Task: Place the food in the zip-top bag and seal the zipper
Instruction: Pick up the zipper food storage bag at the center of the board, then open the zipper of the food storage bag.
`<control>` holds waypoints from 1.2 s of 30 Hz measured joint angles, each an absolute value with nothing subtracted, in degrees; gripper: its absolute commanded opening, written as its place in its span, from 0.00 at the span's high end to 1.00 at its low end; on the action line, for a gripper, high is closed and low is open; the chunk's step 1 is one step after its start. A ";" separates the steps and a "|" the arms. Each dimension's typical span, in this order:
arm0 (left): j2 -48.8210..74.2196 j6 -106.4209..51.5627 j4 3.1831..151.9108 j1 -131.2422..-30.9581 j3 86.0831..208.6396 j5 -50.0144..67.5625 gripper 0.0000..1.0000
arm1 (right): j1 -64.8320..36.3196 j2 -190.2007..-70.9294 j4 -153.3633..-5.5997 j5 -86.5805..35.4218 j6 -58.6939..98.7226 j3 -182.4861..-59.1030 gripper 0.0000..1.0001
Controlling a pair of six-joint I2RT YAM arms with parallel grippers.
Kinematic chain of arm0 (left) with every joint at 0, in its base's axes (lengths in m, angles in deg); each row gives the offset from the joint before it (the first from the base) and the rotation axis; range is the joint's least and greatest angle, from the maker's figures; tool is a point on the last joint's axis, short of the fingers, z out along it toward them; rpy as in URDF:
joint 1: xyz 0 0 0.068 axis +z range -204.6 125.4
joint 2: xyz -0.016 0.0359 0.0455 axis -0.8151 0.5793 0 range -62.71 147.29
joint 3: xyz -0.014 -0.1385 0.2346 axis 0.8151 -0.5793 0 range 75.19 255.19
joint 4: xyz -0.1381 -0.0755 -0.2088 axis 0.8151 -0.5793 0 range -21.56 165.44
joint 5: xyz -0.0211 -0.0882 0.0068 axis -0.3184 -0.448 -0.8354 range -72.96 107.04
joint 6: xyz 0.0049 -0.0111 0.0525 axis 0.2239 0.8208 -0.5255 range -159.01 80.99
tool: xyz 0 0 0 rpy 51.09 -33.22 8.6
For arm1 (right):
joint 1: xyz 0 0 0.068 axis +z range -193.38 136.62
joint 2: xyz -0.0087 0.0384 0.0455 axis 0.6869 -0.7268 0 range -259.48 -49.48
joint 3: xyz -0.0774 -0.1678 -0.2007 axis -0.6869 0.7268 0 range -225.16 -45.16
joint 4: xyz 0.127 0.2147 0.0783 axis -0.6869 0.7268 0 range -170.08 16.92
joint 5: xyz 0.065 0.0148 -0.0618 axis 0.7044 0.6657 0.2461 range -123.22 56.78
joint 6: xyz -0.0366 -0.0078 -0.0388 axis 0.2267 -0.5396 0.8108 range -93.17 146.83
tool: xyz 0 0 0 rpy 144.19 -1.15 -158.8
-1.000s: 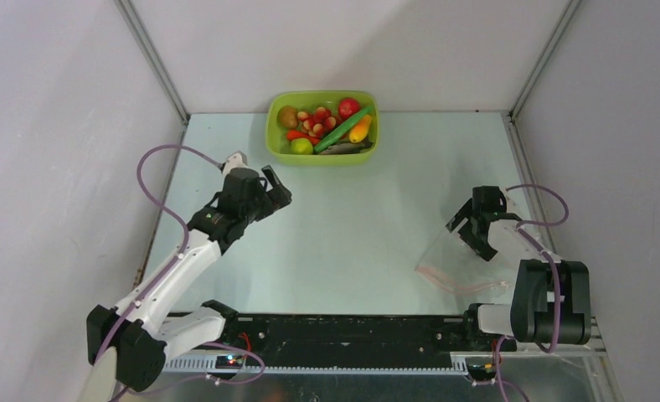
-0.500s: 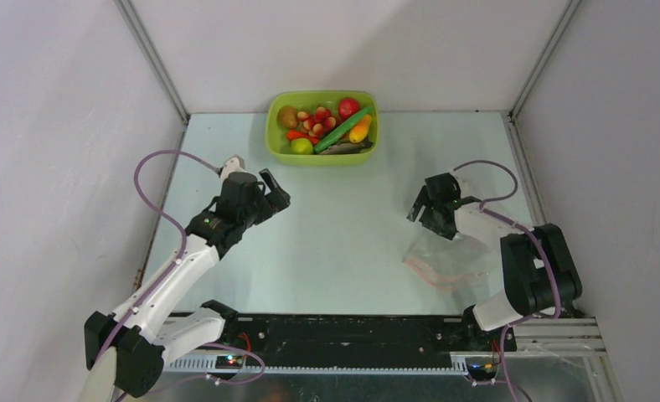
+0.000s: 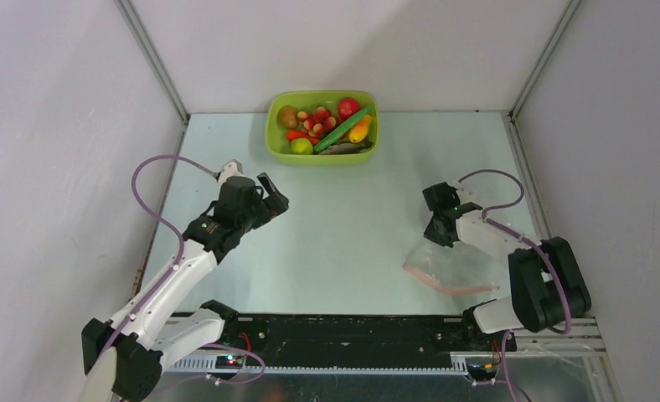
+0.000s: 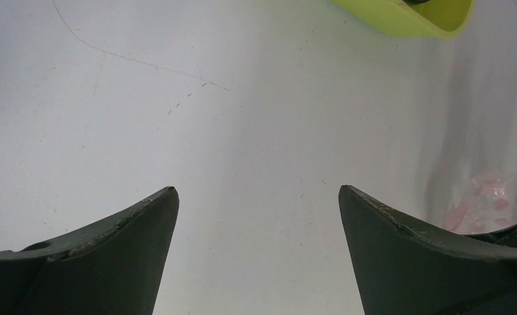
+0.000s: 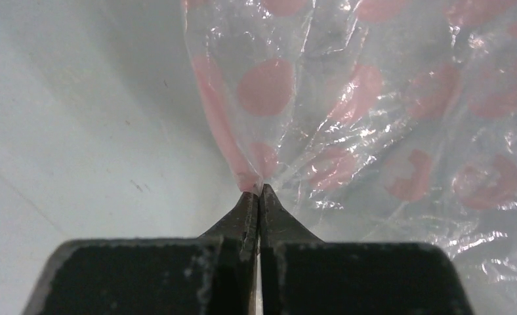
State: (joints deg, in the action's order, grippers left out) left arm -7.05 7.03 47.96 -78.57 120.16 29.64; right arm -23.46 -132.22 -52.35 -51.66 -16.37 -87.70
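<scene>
The food (image 3: 327,126), small toy fruits and vegetables, lies in a lime-green tub (image 3: 322,157) at the back of the table. The clear zip-top bag (image 3: 461,266), printed with pink dots, lies crumpled at the right. In the right wrist view my right gripper (image 5: 260,190) is shut on the bag (image 5: 374,131) at one end of its pink zipper (image 5: 216,118). From above, that gripper (image 3: 440,236) sits at the bag's far left corner. My left gripper (image 3: 275,197) hangs open over bare table left of centre, nothing between its fingers (image 4: 144,223).
The tub's corner (image 4: 407,16) shows at the top of the left wrist view, and part of the bag (image 4: 489,197) at its right edge. Grey walls close in the table on three sides. A black rail (image 3: 343,331) runs along the near edge.
My right gripper swung left to the bag's far corner, dropped onto it and shut on the zipper end. The bag shifted a little left. The left arm drew back slightly.
</scene>
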 measured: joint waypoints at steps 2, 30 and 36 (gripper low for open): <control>-7.11 7.12 48.09 -78.57 120.01 29.29 0.02 | -23.31 -129.45 -51.59 -51.53 -16.70 -86.81 1.00; -4.69 -1.10 92.35 -116.10 109.04 24.00 0.02 | -25.17 -99.07 -59.43 -20.34 -42.77 -89.39 1.00; -1.58 -1.47 96.39 -118.61 108.88 26.69 0.02 | -24.66 -99.00 -61.07 -16.38 -45.62 -89.61 1.00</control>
